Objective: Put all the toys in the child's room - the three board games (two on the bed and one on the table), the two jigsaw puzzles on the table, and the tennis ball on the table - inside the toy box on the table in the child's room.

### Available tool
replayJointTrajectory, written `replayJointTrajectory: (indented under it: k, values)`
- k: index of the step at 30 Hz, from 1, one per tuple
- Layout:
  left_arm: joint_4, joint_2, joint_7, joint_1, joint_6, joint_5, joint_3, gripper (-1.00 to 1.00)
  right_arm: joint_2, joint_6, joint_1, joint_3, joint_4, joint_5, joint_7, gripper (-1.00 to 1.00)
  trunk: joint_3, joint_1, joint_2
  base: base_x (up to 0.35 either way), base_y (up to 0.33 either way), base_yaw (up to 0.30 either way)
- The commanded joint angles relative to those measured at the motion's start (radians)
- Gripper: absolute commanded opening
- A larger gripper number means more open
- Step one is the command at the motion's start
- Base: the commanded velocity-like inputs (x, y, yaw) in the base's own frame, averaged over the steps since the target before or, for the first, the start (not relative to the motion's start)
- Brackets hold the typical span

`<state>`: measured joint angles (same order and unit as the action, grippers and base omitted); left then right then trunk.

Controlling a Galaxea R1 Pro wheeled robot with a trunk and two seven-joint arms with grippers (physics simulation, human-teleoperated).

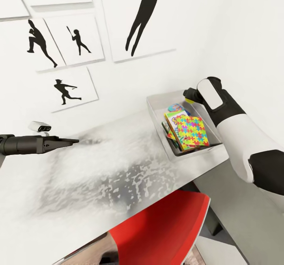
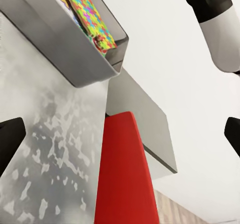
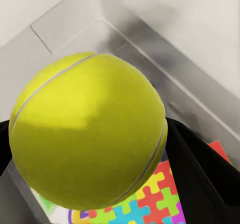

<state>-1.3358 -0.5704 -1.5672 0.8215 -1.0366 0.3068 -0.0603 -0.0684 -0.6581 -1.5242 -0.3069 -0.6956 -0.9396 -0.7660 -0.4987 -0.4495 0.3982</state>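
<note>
Nearest, at six o'clock in the head view: a red chair point(image 1: 165, 229) tucked under the table point(image 1: 79, 194), its pale top mottled with grey and bare of toys as far as visible.

At nine o'clock, out over the tabletop: the left gripper point(image 1: 73, 140), dark and pointed, holding nothing. From the head view, fingers seemingly together; in the left wrist view, two dark tips point(image 2: 10, 139) far apart at the frame edges, so spread wide and empty.

Further on, at two o'clock: the toy box point(image 1: 157, 117) near the table's far right end. Inside, a puzzle point(image 1: 192, 131) on top, leaning at a slant, with a white-and-green game box point(image 1: 172, 119) beneath and a bit of blue point(image 1: 175, 108) behind. Exact count of items inside not readable; second puzzle and remaining games possibly stacked below, hidden.

Just beyond, over the bin's far right corner: the right gripper point(image 1: 192, 96), clenched around the tennis ball point(image 3: 87, 129). Ball not yet released, hanging above the bin's inside with puzzle pieces directly below it in the right wrist view.

Judged from this: near the end. Bin already well filled, table cleared, ball apparently the last piece. Left to do: opening the fingers to drop it in. Bed out of sight, so nothing certain about it.

Farthest: white wall with black silhouette pictures point(image 1: 75, 40).
</note>
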Motion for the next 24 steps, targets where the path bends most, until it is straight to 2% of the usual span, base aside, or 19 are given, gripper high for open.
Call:
replayJointTrajectory:
  k: [1, 24]
  values:
    - [0.000, 0.000, -0.004, 0.001, -0.011, 0.000, 0.000, 1.00, -0.001, 0.002, -0.005, -0.006, 0.005, -0.010, -0.009, -1.00, -0.003, 0.000, 0.002, 0.000, 0.000, 0.000]
    - [0.000, 0.000, -0.004, 0.001, -0.011, 0.000, 0.000, 1.00, 0.001, 0.026, -0.058, -0.006, 0.066, -0.010, -0.009, -1.00, -0.041, 0.000, 0.002, 0.000, 0.000, 0.000]
